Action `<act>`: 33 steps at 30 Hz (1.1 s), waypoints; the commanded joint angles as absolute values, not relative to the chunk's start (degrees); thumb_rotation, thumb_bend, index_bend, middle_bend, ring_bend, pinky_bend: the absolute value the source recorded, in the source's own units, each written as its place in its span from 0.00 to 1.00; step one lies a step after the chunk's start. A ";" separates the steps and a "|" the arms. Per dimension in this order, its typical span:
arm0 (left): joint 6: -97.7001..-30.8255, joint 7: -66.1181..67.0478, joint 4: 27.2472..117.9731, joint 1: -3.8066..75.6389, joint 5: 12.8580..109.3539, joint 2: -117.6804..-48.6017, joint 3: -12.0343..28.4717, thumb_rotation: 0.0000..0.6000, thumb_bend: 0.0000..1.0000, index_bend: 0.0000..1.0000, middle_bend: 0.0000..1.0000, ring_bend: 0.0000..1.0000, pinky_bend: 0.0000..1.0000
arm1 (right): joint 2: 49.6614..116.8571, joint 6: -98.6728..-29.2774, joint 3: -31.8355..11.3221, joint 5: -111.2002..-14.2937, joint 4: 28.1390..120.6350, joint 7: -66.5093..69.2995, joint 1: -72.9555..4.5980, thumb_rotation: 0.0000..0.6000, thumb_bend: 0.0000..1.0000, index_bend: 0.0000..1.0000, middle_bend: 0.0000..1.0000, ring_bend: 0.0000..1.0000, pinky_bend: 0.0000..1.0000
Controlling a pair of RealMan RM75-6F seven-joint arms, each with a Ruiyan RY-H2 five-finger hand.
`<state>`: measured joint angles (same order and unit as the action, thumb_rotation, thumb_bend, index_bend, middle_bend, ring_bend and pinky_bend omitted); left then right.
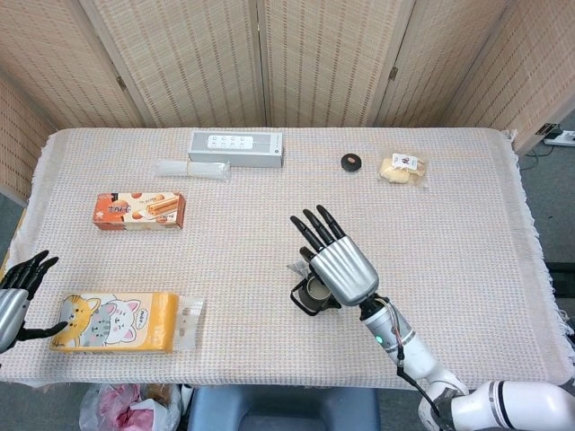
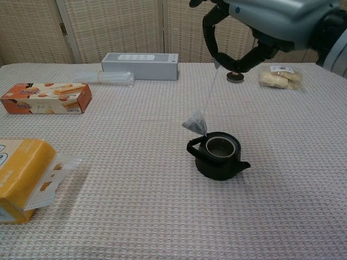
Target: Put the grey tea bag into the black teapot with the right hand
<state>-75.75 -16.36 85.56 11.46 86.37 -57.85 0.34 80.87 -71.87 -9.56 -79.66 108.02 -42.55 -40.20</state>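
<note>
grey tea bag dangles on its string below the right robot hand.

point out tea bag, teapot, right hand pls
tea bag (image 2: 195, 123), chest view, middle of the grey pouch hanging on its string
teapot (image 2: 219, 163), chest view, black side wall below the rim
right hand (image 1: 341, 263), head view, silver back of the hand
</note>
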 commanded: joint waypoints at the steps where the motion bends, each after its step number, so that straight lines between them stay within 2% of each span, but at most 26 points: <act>1: -75.77 -16.15 85.67 11.46 86.36 -57.88 0.37 1.00 0.14 0.00 0.00 0.00 0.09 | 80.19 -72.49 -9.32 -80.55 108.82 -42.54 -39.62 1.00 0.46 0.60 0.09 0.00 0.00; 23: -75.66 -15.29 86.01 11.44 86.72 -58.09 0.19 1.00 0.14 0.00 0.00 0.00 0.09 | 80.01 -71.24 -5.33 -82.38 106.31 -43.04 -36.22 1.00 0.46 0.60 0.09 0.00 0.00; 33: -74.40 -14.70 85.88 11.92 86.00 -58.37 0.31 1.00 0.14 0.00 0.00 0.00 0.09 | 79.79 -70.93 -5.74 -81.65 102.44 -37.08 -34.89 1.00 0.44 0.60 0.09 0.00 0.00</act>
